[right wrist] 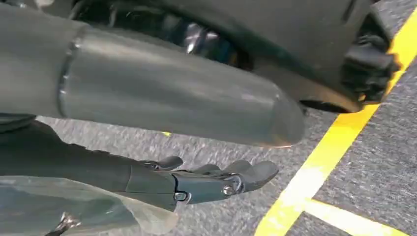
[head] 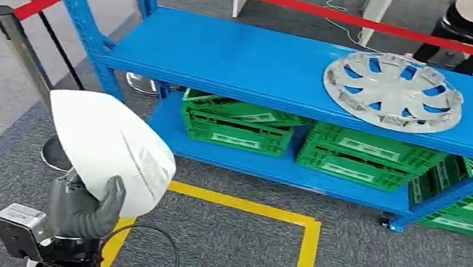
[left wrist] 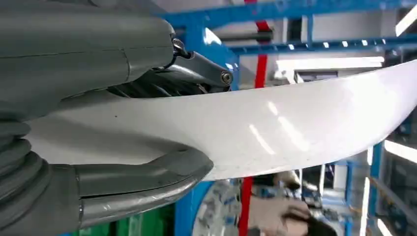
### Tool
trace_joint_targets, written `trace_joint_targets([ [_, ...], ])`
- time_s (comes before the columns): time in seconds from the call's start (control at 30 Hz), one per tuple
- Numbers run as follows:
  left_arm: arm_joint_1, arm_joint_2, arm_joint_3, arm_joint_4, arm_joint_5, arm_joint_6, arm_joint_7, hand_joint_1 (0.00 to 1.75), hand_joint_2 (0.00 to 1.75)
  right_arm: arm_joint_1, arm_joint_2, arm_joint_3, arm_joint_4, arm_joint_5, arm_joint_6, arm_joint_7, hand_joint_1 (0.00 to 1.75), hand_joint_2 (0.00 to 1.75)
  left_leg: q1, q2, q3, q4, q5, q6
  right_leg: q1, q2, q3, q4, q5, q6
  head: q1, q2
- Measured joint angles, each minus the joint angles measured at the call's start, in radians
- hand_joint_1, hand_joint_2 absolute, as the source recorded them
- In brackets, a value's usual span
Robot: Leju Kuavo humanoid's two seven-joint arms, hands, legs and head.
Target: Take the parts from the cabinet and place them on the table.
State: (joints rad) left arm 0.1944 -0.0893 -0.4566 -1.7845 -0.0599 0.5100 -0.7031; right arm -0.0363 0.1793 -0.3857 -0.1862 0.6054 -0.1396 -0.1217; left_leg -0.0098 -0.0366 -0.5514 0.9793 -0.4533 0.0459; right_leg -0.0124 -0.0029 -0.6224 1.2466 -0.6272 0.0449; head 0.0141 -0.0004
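Beside the rack (head: pixel 280 69), our left hand (head: pixel 89 207) pinched a white panel (head: pixel 110 146) by its edge; it could slip. Right hand (right wrist: pixel 216 179) hung loose, empty.

No readable text anywhere: the green crates (head: pixel 237 132) under the blue shelf (head: pixel 245 63) carry pale label strips, too small and blurred to make out, and the white panel (head: pixel 110 146) and the hubcap (head: pixel 393 91) show no legible markings.
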Motion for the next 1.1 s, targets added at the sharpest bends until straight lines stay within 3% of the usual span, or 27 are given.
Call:
trace_joint_targets([
  [0.07, 0.005, 0.002, 0.006, -0.004, -0.006, 0.0, 0.0, 1.75, 1.75, -0.001, -0.002, 0.005, 0.0, 0.006, 0.004, 0.002, 0.0, 0.0, 0.002, -0.024, -0.002, 0.012, -0.003, -0.005, -0.007, 0.02, 0.067, -0.157, 0.097, 0.003, 0.0, 0.0],
  [0.1, 0.006, 0.002, 0.01, -0.008, -0.011, 0.0, 0.0, 1.75, 1.75, 0.0, -0.002, 0.01, 0.0, 0.011, 0.007, 0.005, 0.0, 0.0, 0.003, -0.034, -0.006, 0.02, -0.007, -0.011, -0.013, 0.072, 0.096, -0.219, 0.106, 0.002, 0.0, 0.0],
  [0.13, 0.004, 0.002, 0.013, -0.013, -0.011, -0.002, 0.0, 1.75, 1.75, 0.002, -0.002, 0.014, 0.001, 0.016, 0.011, 0.007, 0.0, 0.0, -0.003, -0.047, -0.017, 0.034, -0.008, -0.019, -0.016, 0.088, 0.106, -0.247, 0.093, 0.001, -0.001, 0.0],
  [0.23, 0.009, 0.002, 0.019, -0.022, -0.013, -0.006, -0.001, 1.75, 1.75, 0.001, -0.002, 0.018, 0.001, 0.024, 0.012, 0.019, 0.0, 0.0, 0.005, -0.079, -0.037, 0.033, 0.008, -0.04, -0.009, 0.058, 0.104, -0.234, 0.095, -0.017, -0.002, 0.0],
  [0.27, 0.01, 0.003, 0.02, -0.024, -0.013, -0.006, -0.001, 1.75, 1.75, 0.002, -0.001, 0.019, 0.001, 0.029, 0.012, 0.018, 0.0, 0.0, 0.004, -0.088, -0.041, 0.037, 0.007, -0.044, -0.018, 0.044, 0.105, -0.243, 0.102, -0.027, -0.001, 0.0],
  [0.3, 0.012, 0.003, 0.021, -0.026, -0.013, -0.006, -0.001, 1.75, 1.75, 0.001, -0.001, 0.021, 0.001, 0.032, 0.012, 0.018, 0.0, 0.0, 0.001, -0.045, -0.05, 0.054, -0.01, -0.049, -0.017, 0.03, 0.106, -0.244, 0.105, -0.033, -0.002, 0.0],
  [0.33, 0.009, 0.003, 0.022, -0.028, -0.013, -0.006, -0.001, 1.75, 1.75, 0.001, -0.001, 0.023, 0.001, 0.034, 0.012, 0.016, 0.0, 0.0, 0.002, -0.011, -0.07, 0.1, -0.042, -0.056, -0.016, 0.02, 0.105, -0.244, 0.105, -0.038, -0.016, 0.0],
  [0.37, 0.007, 0.003, 0.022, -0.028, -0.012, -0.006, -0.001, 1.75, 1.75, 0.003, -0.002, 0.024, 0.001, 0.034, 0.012, 0.016, 0.0, 0.0, 0.006, 0.01, -0.103, 0.177, -0.083, -0.062, -0.015, 0.005, 0.104, -0.244, 0.105, -0.038, -0.016, 0.0],
  [0.43, 0.011, 0.004, 0.022, -0.028, -0.014, -0.005, -0.001, 1.75, 1.75, 0.005, -0.003, 0.024, 0.001, 0.039, 0.013, 0.016, 0.0, 0.0, 0.013, 0.023, -0.169, 0.327, -0.143, -0.071, -0.014, -0.026, 0.101, -0.243, 0.103, -0.04, -0.017, 0.0],
  [0.47, 0.013, 0.005, 0.023, -0.028, -0.016, -0.004, -0.001, 1.75, 1.75, 0.005, -0.004, 0.025, 0.001, 0.043, 0.015, 0.016, 0.0, 0.0, 0.016, 0.025, -0.173, 0.344, -0.139, -0.073, -0.014, -0.041, 0.101, -0.243, 0.103, -0.04, -0.016, 0.0],
  [0.5, 0.013, 0.006, 0.024, -0.028, -0.018, -0.003, -0.001, 1.75, 1.75, 0.005, -0.005, 0.026, 0.001, 0.049, 0.02, 0.016, 0.0, 0.0, 0.019, 0.026, -0.157, 0.318, -0.115, -0.073, -0.014, -0.054, 0.101, -0.243, 0.103, -0.04, -0.017, 0.0],
  [0.57, 0.014, 0.007, 0.026, -0.033, -0.019, -0.001, -0.001, 1.75, 1.75, 0.003, -0.005, 0.035, 0.001, 0.058, 0.025, 0.016, 0.0, 0.0, 0.02, 0.046, -0.075, 0.161, -0.033, -0.07, -0.015, -0.077, 0.105, -0.243, 0.101, -0.036, -0.017, 0.0],
  [0.6, 0.013, 0.007, 0.027, -0.037, -0.019, -0.001, -0.001, 1.75, 1.75, 0.003, -0.005, 0.038, 0.001, 0.059, 0.025, 0.016, 0.0, 0.0, 0.018, 0.081, -0.027, 0.071, -0.002, -0.066, -0.014, -0.087, 0.108, -0.243, 0.098, -0.032, -0.017, 0.0],
  [0.63, 0.01, 0.007, 0.027, -0.039, -0.019, -0.001, -0.001, 1.75, 1.75, 0.004, -0.006, 0.041, 0.001, 0.061, 0.026, 0.016, 0.0, 0.0, 0.003, 0.118, -0.014, 0.04, -0.023, -0.063, -0.005, -0.096, 0.108, -0.241, 0.094, -0.025, -0.018, 0.0],
  [0.67, 0.01, 0.007, 0.027, -0.04, -0.02, -0.001, -0.001, 1.75, 1.75, 0.004, -0.007, 0.043, 0.001, 0.066, 0.028, 0.017, 0.0, 0.0, 0.004, 0.108, -0.02, 0.041, -0.021, -0.05, -0.004, -0.106, 0.107, -0.243, 0.095, -0.017, -0.016, 0.0],
  [0.77, 0.02, 0.008, 0.031, -0.042, -0.02, 0.0, -0.001, 1.75, 1.75, -0.001, -0.008, 0.047, 0.0, 0.07, 0.029, 0.022, 0.0, 0.0, 0.002, 0.074, -0.026, 0.033, -0.017, -0.032, -0.005, -0.138, 0.118, -0.25, 0.093, 0.0, -0.017, 0.0],
  [0.8, 0.022, 0.007, 0.032, -0.046, -0.02, 0.001, -0.001, 1.75, 1.75, -0.001, -0.009, 0.049, 0.0, 0.072, 0.029, 0.023, 0.0, 0.0, 0.008, 0.064, -0.022, 0.027, -0.011, -0.024, -0.01, -0.1, 0.109, -0.241, 0.078, 0.008, -0.013, 0.0],
  [0.83, 0.021, 0.007, 0.033, -0.05, -0.023, 0.006, -0.001, 1.75, 1.75, -0.001, -0.009, 0.05, 0.0, 0.076, 0.029, 0.023, 0.0, 0.0, 0.009, 0.054, -0.023, 0.027, -0.009, -0.017, -0.01, -0.051, 0.092, -0.203, 0.048, 0.006, -0.009, 0.0],
  [0.87, 0.026, 0.007, 0.035, -0.054, -0.028, 0.014, -0.001, 1.75, 1.75, 0.001, -0.009, 0.051, 0.0, 0.083, 0.029, 0.027, 0.0, 0.0, 0.009, 0.044, -0.025, 0.027, -0.009, -0.012, -0.01, -0.022, 0.056, -0.128, 0.011, 0.004, -0.004, 0.0],
  [0.93, 0.054, 0.009, 0.039, -0.073, -0.032, 0.024, -0.001, 1.75, 1.75, 0.005, -0.009, 0.059, 0.0, 0.101, 0.025, 0.041, 0.0, 0.0, 0.004, 0.022, -0.025, 0.028, -0.011, -0.008, -0.007, -0.003, -0.023, 0.028, -0.05, 0.002, -0.003, 0.0],
  [0.97, 0.08, 0.011, 0.044, -0.088, -0.032, 0.025, -0.001, 1.75, 1.75, 0.009, -0.008, 0.067, 0.001, 0.11, 0.023, 0.047, 0.0, 0.0, 0.001, 0.008, -0.024, 0.028, -0.012, -0.008, -0.007, -0.001, -0.048, 0.069, -0.051, 0.0, -0.004, 0.0],
  [1.0, 0.098, 0.013, 0.048, -0.099, -0.031, 0.025, -0.001, 1.75, 1.75, 0.013, -0.008, 0.069, 0.001, 0.117, 0.021, 0.051, 0.0, 0.0, -0.001, -0.008, -0.024, 0.028, -0.012, -0.008, -0.006, 0.0, -0.046, 0.052, -0.024, -0.004, -0.005, 0.0],
  [1.03, 0.112, 0.014, 0.052, -0.113, -0.03, 0.025, -0.001, 1.75, 1.75, 0.015, -0.008, 0.074, 0.001, 0.124, 0.019, 0.053, 0.0, 0.0, -0.002, -0.025, -0.024, 0.031, -0.012, -0.008, -0.005, 0.004, -0.023, -0.008, 0.022, -0.008, -0.004, 0.0],
  [1.07, 0.122, 0.015, 0.056, -0.124, -0.03, 0.024, -0.001, 1.75, 1.75, 0.015, -0.008, 0.077, 0.001, 0.128, 0.016, 0.053, 0.0, 0.0, -0.002, -0.041, -0.023, 0.033, -0.012, -0.008, -0.005, 0.016, 0.013, -0.092, 0.071, -0.013, -0.004, 0.0],
  [1.1, 0.129, 0.015, 0.061, -0.135, -0.031, 0.022, -0.001, 1.75, 1.75, 0.014, -0.008, 0.08, 0.001, 0.131, 0.014, 0.052, 0.0, 0.0, -0.002, -0.055, -0.023, 0.035, -0.013, -0.01, -0.006, 0.046, 0.05, -0.177, 0.114, -0.018, -0.004, 0.0],
])
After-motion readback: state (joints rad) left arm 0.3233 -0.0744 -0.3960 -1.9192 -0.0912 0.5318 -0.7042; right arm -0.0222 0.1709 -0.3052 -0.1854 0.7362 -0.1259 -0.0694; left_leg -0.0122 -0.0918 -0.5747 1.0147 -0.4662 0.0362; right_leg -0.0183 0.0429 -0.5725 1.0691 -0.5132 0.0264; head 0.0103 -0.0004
